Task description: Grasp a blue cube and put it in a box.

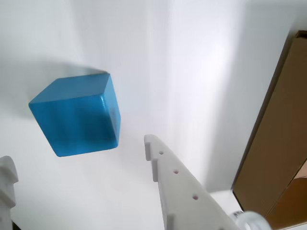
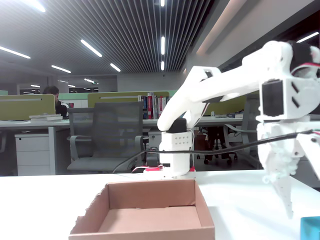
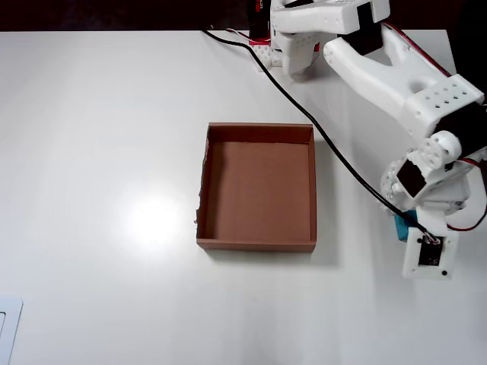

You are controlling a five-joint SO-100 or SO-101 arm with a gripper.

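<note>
The blue cube sits on the white table, just ahead of my gripper in the wrist view. The gripper is open and empty, with one white finger to the cube's right and the other at the left edge. In the fixed view the cube is at the bottom right, under the gripper. In the overhead view only a teal sliver of the cube shows beneath the wrist. The brown cardboard box stands empty left of the arm, with a ragged left edge; it also shows in the fixed view and the wrist view.
A black cable runs from the arm's base across the table past the box's right corner to the wrist. A white flat object lies at the table's lower left corner. Office chairs and desks stand behind the table in the fixed view.
</note>
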